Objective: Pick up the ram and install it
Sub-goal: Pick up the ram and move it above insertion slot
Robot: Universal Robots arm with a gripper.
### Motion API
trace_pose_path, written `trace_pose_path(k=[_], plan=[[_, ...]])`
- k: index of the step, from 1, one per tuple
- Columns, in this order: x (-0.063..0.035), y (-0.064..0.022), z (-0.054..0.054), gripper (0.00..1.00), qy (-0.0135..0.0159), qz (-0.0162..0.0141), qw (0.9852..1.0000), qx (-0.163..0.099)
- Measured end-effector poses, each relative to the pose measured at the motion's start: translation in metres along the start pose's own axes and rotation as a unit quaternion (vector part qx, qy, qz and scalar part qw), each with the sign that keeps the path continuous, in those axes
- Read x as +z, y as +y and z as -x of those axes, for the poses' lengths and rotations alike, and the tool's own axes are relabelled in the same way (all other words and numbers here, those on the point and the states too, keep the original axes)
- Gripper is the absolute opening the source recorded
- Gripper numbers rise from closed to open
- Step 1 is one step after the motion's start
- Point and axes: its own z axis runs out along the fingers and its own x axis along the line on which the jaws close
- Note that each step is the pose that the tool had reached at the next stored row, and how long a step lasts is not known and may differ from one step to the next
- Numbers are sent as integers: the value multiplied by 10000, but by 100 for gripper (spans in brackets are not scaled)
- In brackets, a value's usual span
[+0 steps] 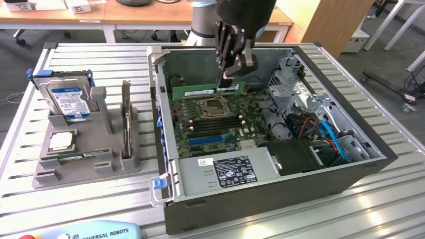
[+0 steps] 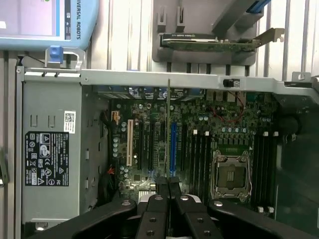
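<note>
The gripper pinches the ram, apparently above the motherboard.

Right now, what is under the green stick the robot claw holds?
Under the ram, held in the shut gripper, lies the motherboard inside the computer case. The patch straight below the stick is in view.

The silver table had long grooves – on it sat an open computer box, a grey stand (holding parts) and a blue pad.
</note>
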Motion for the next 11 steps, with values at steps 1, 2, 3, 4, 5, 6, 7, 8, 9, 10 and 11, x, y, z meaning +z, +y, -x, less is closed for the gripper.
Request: trace_pose_path(k=[1,2,3,4,5,6,7,8,9,10,11], plan=[[0,-23,0,11,0,0,10000,4],[0,-45,1,11,0,0,10000,8],[0,-64,2,11,-1,-1,10000,15],[0,-80,3,11,-1,-1,10000,24],[0,-98,4,11,-1,-1,10000,35],[0,-112,6,11,-1,-2,10000,46],[0,-125,7,11,-2,-2,10000,59],[1,-136,9,11,-2,-2,10000,74],[1,-147,11,11,-3,-3,10000,91],[2,-157,13,11,-3,-3,9999,109],[2,-166,16,11,-4,-4,9999,131]])
